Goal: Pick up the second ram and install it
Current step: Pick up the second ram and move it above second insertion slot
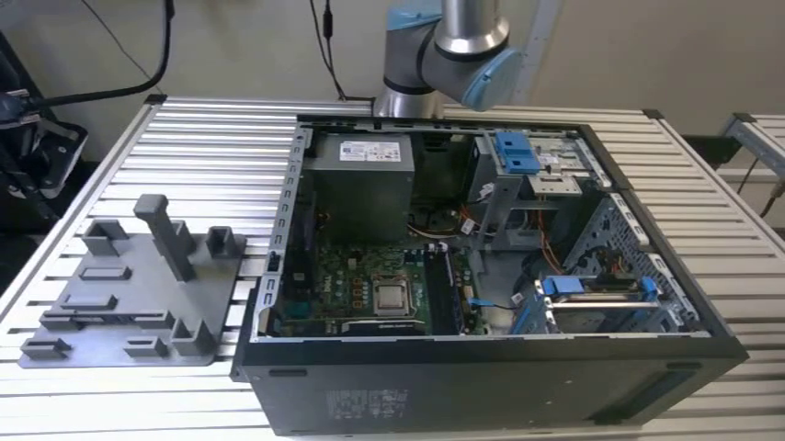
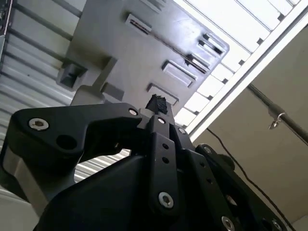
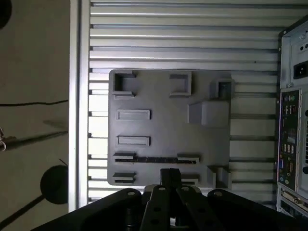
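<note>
Second ram (image 3: 154, 159), as I judge it, is the thin dark strip standing on edge in the grey holder, just past my fingertips. Seen edge-on, it shows me no chips or label, so I can't be sure.

My claw (image 3: 169, 175) hangs above the holder's near edge with the fingers pressed together and nothing between them.

The risks, as I see them:
- Closed fingers coming down would land on top of the stick rather than astride it.
- A descent slightly off its line could clip one of the two low brackets (image 3: 125, 157) that flank it, or tilt the second ram in its slot.

By my count:
- one claw
- one dark strip
- one grey holder (image 3: 163, 96), carrying two flat rectangular pads (image 3: 134, 114) farther out from me
- one slatted table (image 3: 183, 29) beneath it all
- one open computer case (image 3: 293, 120), well off to the side of my claw
</note>
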